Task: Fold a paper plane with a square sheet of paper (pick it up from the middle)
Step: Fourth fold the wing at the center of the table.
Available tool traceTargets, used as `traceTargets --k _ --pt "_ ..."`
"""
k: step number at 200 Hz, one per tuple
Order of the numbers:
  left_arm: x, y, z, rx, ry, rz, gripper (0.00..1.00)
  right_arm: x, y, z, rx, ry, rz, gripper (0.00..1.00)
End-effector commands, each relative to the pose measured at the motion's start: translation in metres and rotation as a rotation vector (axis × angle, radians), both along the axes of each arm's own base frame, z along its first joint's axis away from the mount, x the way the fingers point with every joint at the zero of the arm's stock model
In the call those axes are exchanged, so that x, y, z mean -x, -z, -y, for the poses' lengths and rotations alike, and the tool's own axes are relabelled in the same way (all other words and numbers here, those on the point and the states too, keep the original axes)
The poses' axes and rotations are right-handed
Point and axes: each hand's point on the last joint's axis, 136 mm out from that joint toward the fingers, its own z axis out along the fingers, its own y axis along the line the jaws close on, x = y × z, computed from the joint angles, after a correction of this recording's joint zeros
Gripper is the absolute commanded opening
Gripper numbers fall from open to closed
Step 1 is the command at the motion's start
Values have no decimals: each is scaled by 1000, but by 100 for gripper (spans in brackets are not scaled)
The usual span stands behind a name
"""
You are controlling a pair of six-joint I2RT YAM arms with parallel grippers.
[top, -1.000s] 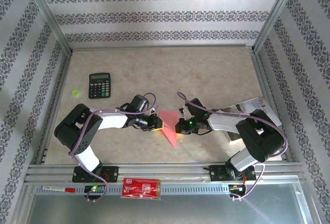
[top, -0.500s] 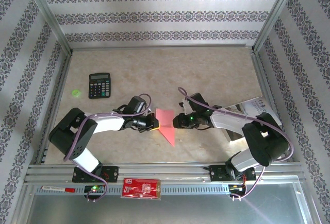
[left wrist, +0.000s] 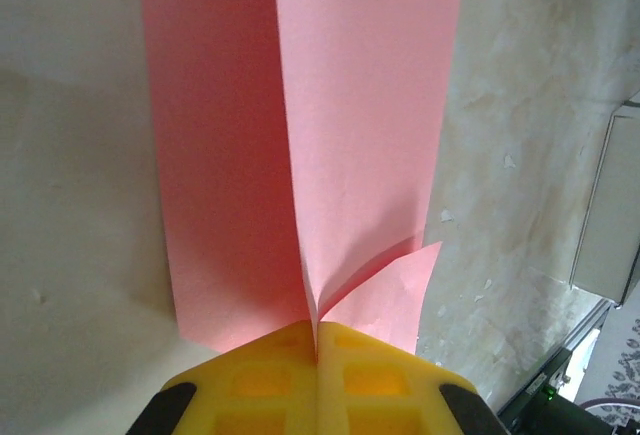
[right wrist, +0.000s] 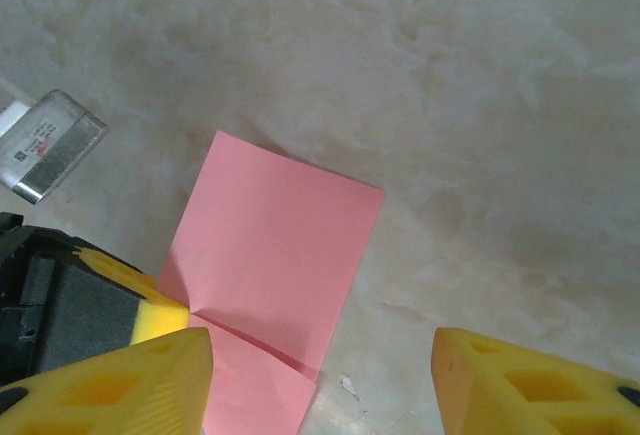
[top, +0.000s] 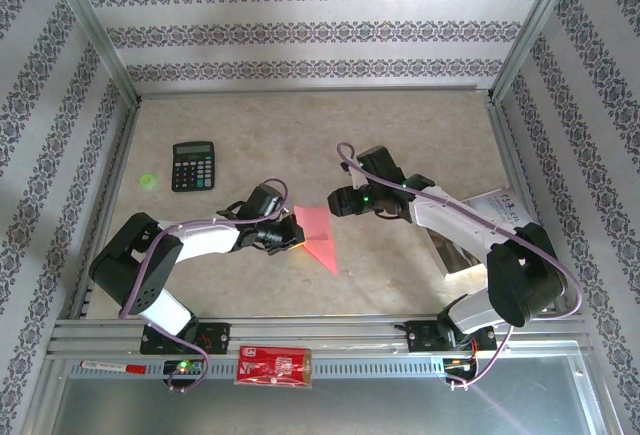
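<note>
Mottled beige stone-look table (top: 400, 145), matte, boxed in by patterned wallpaper walls. Paper (top: 318, 235): thin, plain pink-red, folded, lying near mid-table. Squared end faces far, sharp point faces the near edge. Centre crease stands up as a ridge, with flaps sloping off either side.

Left fingers (left wrist: 270, 385), yellow moulded plastic, are pressed together on that ridge at the paper's left edge; the pinched part is hidden between them. Right fingers (right wrist: 130, 385) are spread wide, empty, hovering just past the paper's far right corner.

Left wrist view cuts off the paper's far end. In right wrist view its lower part runs behind a yellow finger and off frame.

Lab test cell: aluminium frame (top: 300, 327), wallpapered panel walls (top: 300, 33).
</note>
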Motion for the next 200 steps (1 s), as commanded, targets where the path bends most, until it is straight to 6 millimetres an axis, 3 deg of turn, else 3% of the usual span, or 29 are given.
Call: traceTargets --k 1,42,95,137,200 --pt "-6 -6 0 -15 -51 -11 0 17 3 4 65 -23 23 58" --pt "2 -10 -5 -41 -79 -61 0 64 10 -25 88 -120 131 55" --pt "3 -16 -3 -21 -99 -91 0 96 31 -61 120 -169 228 54" --pt "6 -22 2 -10 -80 -135 0 100 52 -72 211 -170 277 49" --pt "11 -29 3 -17 -59 -162 0 95 73 -70 343 -152 330 44"
